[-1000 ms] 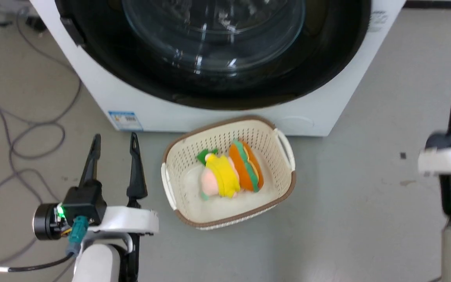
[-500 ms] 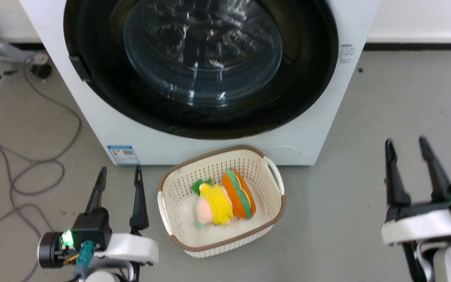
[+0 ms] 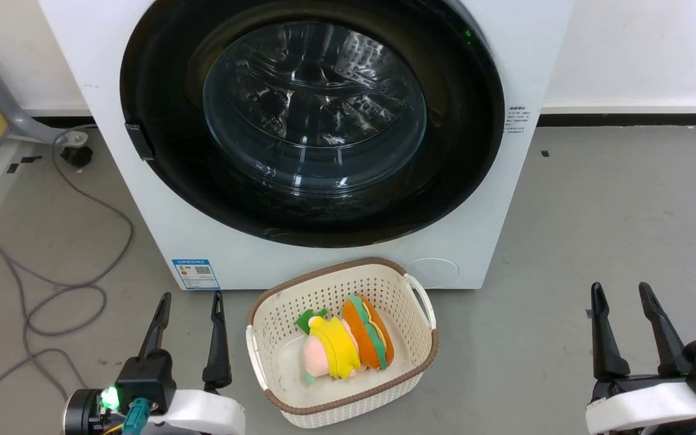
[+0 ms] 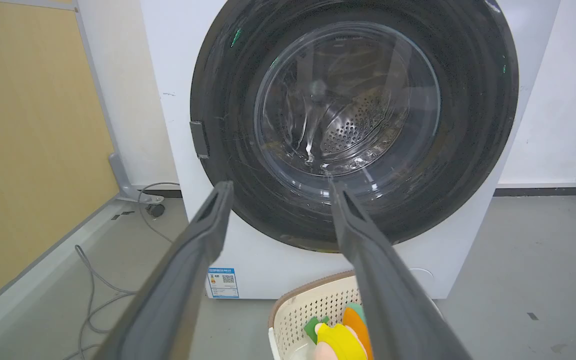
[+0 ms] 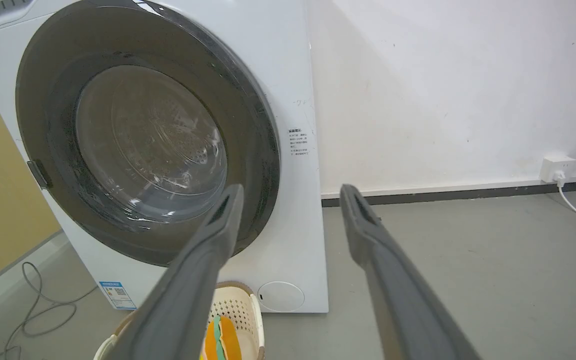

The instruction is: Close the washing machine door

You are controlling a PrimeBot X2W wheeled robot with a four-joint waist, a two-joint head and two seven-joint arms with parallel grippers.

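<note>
Door [image 3: 315,115] is seen shut on the washing machine [image 3: 161,241], upper centre; a wall socket [image 5: 558,169] is shown from the right wrist. Left gripper [image 3: 192,296] and right gripper [image 3: 620,287] are held spread, empty, at the lower corners, basket [image 3: 324,290] between, open floor rightward

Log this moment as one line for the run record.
washing machine door: looks shut flush | left gripper: open, empty | right gripper: open, empty | basket: on floor before washing machine

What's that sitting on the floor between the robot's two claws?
In the head view, a cream basket holding plush toys stands between the left gripper and the right gripper; the floor beside it is bare.
</note>
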